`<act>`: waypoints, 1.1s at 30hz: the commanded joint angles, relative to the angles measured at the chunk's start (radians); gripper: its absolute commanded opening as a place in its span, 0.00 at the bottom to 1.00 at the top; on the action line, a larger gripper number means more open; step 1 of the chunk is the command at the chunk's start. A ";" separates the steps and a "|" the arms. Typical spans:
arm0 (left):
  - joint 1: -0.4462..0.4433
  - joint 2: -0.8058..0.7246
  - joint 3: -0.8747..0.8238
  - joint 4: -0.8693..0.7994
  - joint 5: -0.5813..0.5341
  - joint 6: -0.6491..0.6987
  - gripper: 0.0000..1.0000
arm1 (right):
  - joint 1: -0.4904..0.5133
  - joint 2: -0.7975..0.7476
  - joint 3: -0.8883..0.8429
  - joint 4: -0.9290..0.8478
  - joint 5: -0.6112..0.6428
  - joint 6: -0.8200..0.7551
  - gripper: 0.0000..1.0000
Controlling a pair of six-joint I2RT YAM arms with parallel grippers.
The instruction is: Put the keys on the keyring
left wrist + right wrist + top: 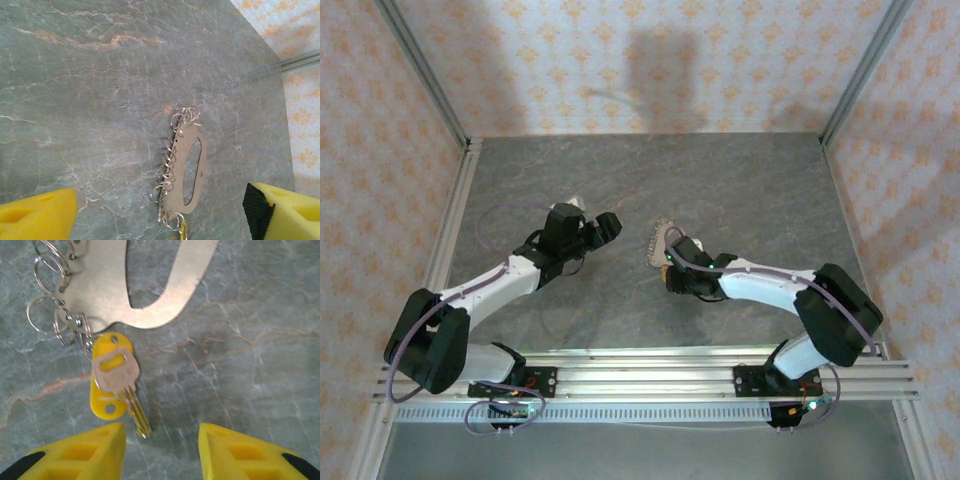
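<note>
The key [121, 382] lies on a yellow tag [106, 407] beside the keyring [100, 285] on the counter [250, 365], just ahead of the right pincer [161, 430], parted and empty, likely lined up to pinch it; the left pincer [160, 200] hovers wide open.

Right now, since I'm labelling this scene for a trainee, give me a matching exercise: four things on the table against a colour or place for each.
Things:
1 key
2 tag
3 metal plate
4 split rings

Descriptions:
A grey, with a long cut-out
B yellow, partly covered
C strung along the plate's edge
D lying on top of the tag

Pairs: 1-D, 2-B, 3-A, 4-C
</note>
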 commanded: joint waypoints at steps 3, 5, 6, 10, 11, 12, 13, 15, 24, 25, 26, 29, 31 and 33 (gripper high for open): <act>-0.013 0.022 0.033 0.041 0.033 -0.005 0.88 | 0.006 0.061 0.059 0.048 0.003 -0.021 0.42; -0.016 0.027 0.033 0.043 0.036 -0.005 0.88 | 0.005 0.078 0.062 0.059 -0.004 -0.018 0.41; -0.017 0.030 0.033 0.045 0.036 -0.005 0.88 | 0.006 0.088 0.064 0.063 -0.005 -0.017 0.41; -0.022 0.039 0.036 0.049 0.043 -0.008 0.88 | 0.005 0.117 0.075 0.074 -0.001 -0.015 0.41; -0.023 0.041 0.038 0.049 0.044 -0.007 0.88 | 0.006 0.124 0.076 0.077 0.002 -0.016 0.41; -0.024 0.042 0.039 0.049 0.044 -0.005 0.88 | 0.006 0.130 0.079 0.077 0.003 -0.017 0.40; -0.025 0.043 0.041 0.049 0.044 -0.007 0.87 | 0.006 0.135 0.081 0.078 0.003 -0.016 0.40; -0.027 0.043 0.041 0.049 0.045 -0.008 0.87 | 0.006 0.147 0.088 0.080 0.001 -0.020 0.41; -0.032 0.054 0.050 0.051 0.046 -0.008 0.88 | 0.007 0.157 0.101 0.076 -0.005 -0.022 0.38; -0.033 0.055 0.051 0.049 0.046 -0.008 0.87 | 0.007 0.154 0.102 0.076 -0.007 -0.022 0.37; -0.034 0.055 0.051 0.049 0.046 -0.008 0.88 | 0.007 0.150 0.100 0.074 -0.007 -0.021 0.37; -0.036 0.055 0.055 0.047 0.044 -0.007 0.88 | 0.007 0.136 0.094 0.071 -0.010 -0.021 0.32; -0.036 0.057 0.057 0.046 0.044 -0.007 0.88 | 0.007 0.127 0.089 0.069 -0.010 -0.022 0.29; -0.038 0.059 0.058 0.047 0.044 -0.007 0.87 | 0.007 0.117 0.085 0.066 -0.012 -0.022 0.25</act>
